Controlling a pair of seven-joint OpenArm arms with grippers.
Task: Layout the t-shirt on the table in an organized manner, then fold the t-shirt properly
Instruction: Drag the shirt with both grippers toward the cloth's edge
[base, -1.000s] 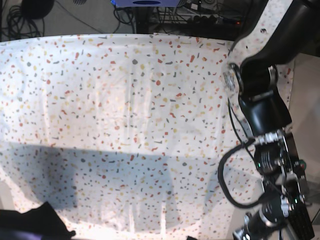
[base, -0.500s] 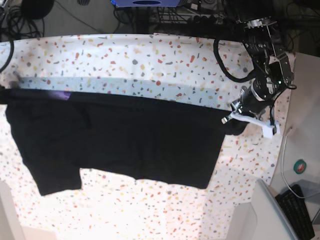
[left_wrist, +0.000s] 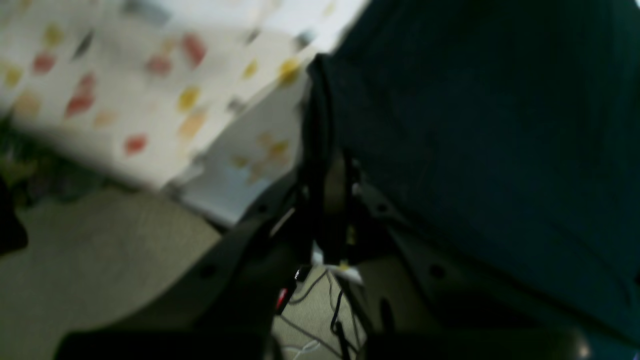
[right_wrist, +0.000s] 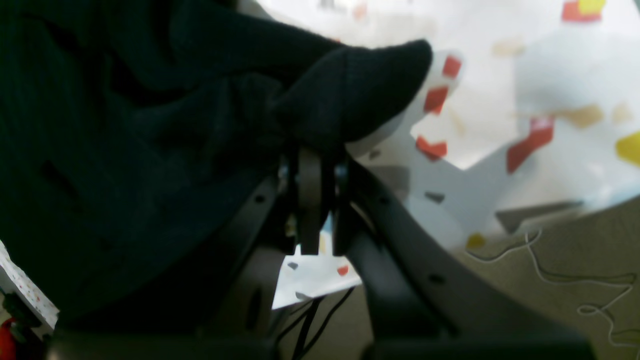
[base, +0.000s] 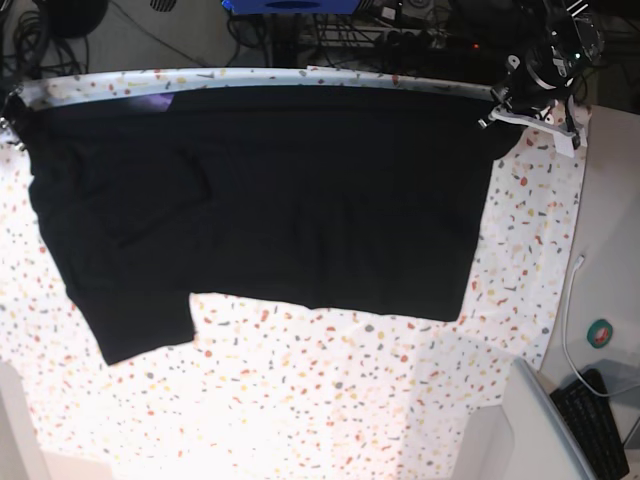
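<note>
Stretching across the far half of the table (base: 300, 400), the t-shirt (base: 270, 200) hangs spread wide as a broad black sheet, its top edge running along the table's far edge and its lower part reaching toward the table's middle, with one sleeve dropping lowest near the table's left side in the base view. The left gripper (base: 497, 112) sits at the table's far right corner in that view, its jaws pressed together on the t-shirt's top corner; in the left wrist view the dark cloth (left_wrist: 475, 125) fills the space beside and above the pinched fingers, with the speckled cover to the other side. The right gripper (right_wrist: 312, 150) is at the table's far left corner, jaws likewise clamped on a bunched fold of the t-shirt (right_wrist: 150, 125), the fabric draping away from the fingers over the flecked cover.
</note>
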